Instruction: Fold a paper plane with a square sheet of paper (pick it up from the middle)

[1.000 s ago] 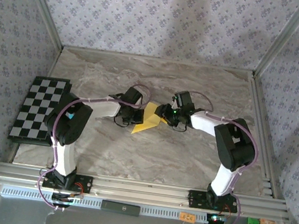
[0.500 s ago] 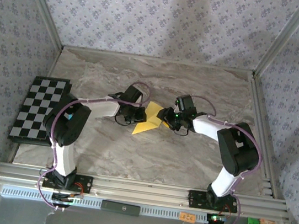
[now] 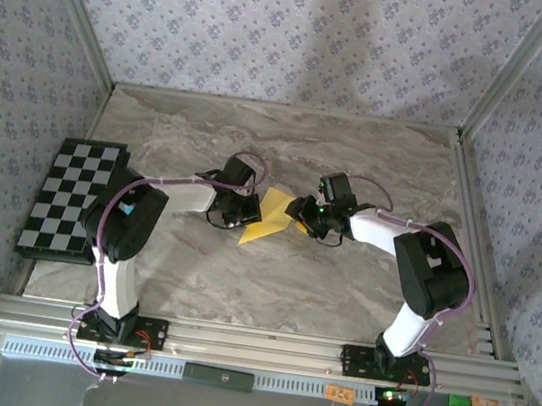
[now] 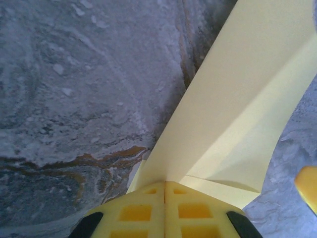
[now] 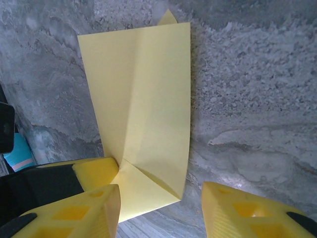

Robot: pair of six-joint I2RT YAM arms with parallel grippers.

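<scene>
Item: square sheet of paper, yellow, already partly folded, with a long crease down its length and a small triangular flap turned over at one end. Location: centre of the counter, between my two grippers. My left gripper sits at the paper's 9 o'clock, jaws pressed together and apparently pinching the paper's left edge, so the sheet rises off the marble from that point. My right gripper sits at its 3 o'clock, jaws apart and holding nothing, with the flap end lying between them. Handling, by my estimate: very light, thin and limp; holds a crease well; crumples or tears under a hard pinch; slides easily on smooth stone. Best taken at an edge or along the crease. Also present: checkered board at the counter's 9 o'clock. Containers: none seen.
</scene>
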